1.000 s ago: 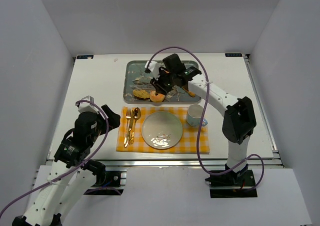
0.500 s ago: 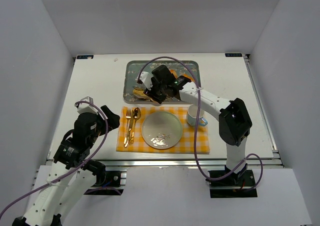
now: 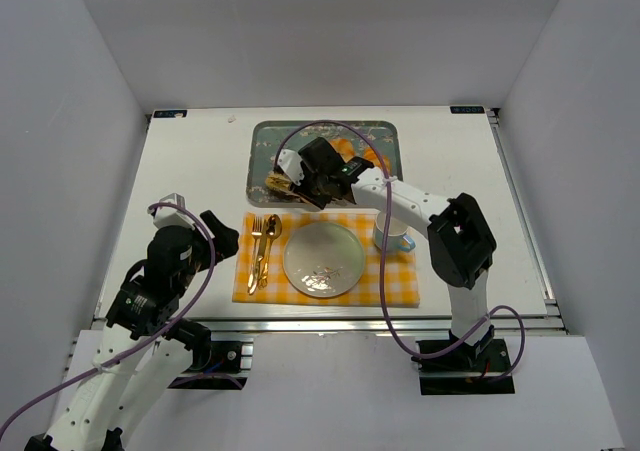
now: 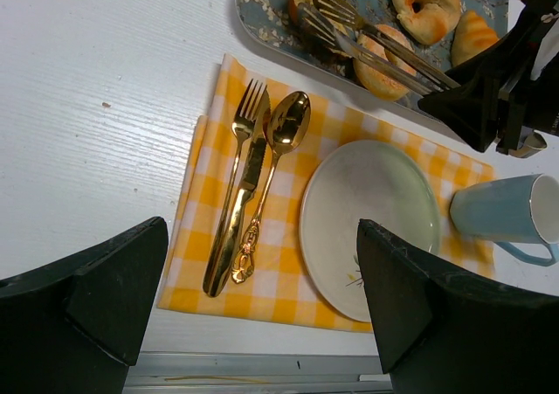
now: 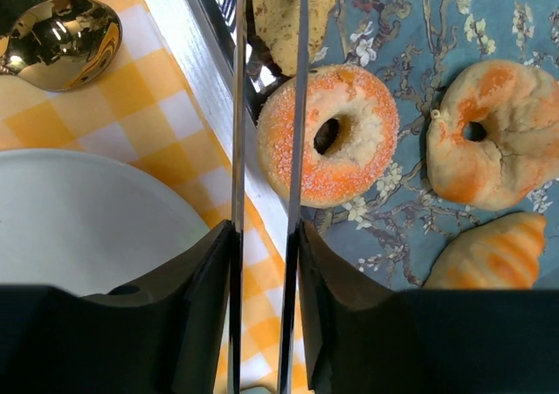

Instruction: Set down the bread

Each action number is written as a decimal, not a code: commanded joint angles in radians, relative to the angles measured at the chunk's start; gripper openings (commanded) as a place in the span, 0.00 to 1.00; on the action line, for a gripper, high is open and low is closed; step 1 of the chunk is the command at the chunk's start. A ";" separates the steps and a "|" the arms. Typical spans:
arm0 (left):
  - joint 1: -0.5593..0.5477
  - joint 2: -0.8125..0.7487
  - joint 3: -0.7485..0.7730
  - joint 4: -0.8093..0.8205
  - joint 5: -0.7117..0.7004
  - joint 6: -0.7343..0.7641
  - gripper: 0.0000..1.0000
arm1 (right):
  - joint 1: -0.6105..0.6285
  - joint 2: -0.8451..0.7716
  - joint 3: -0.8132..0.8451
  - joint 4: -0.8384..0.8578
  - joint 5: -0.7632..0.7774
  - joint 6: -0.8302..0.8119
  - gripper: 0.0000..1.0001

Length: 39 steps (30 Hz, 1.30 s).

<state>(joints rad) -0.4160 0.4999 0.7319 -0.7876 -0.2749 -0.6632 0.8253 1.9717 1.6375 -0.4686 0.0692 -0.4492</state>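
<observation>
Bread ring (image 5: pixel 327 136) lies at the tray (image 5: pixel 410 27) edge, twelve o'clock from the plate (image 5: pixel 87 228). The right gripper (image 5: pixel 265 237) clamps tongs (image 5: pixel 238 106) whose narrowly parted blades cross it, presumably for pickup.

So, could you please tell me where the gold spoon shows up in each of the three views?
Top external: the gold spoon lies on the placemat's left part, left of the white plate.
Left wrist: centre-left, again left of the plate.
Right wrist: only its bowl shows, in the top-left corner.
Shared landmark: the yellow checked placemat beneath it.
</observation>
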 commanded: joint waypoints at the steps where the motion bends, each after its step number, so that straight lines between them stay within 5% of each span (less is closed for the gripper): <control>1: 0.002 -0.011 0.001 -0.010 -0.015 -0.003 0.98 | 0.006 -0.010 -0.010 0.045 0.026 -0.002 0.38; 5: 0.002 -0.011 0.001 -0.007 -0.015 -0.003 0.98 | 0.006 -0.028 -0.015 0.054 0.012 -0.009 0.17; 8: 0.002 -0.003 0.012 -0.007 -0.018 0.001 0.98 | -0.003 -0.086 -0.022 0.064 -0.026 -0.014 0.11; 24: 0.002 0.015 0.021 0.017 -0.015 0.010 0.98 | -0.014 -0.686 -0.520 -0.108 -0.312 -0.181 0.07; 31: 0.002 0.060 0.029 0.068 0.003 0.016 0.98 | -0.015 -0.772 -0.659 -0.145 -0.269 -0.229 0.12; 35: 0.002 0.083 0.035 0.082 0.011 0.017 0.98 | -0.018 -0.772 -0.662 -0.133 -0.275 -0.227 0.38; 39: 0.002 0.094 0.043 0.077 0.009 0.020 0.98 | -0.026 -0.781 -0.621 -0.136 -0.299 -0.215 0.52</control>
<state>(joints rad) -0.4160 0.5888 0.7349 -0.7265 -0.2729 -0.6537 0.8074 1.2224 0.9619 -0.6296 -0.2047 -0.6621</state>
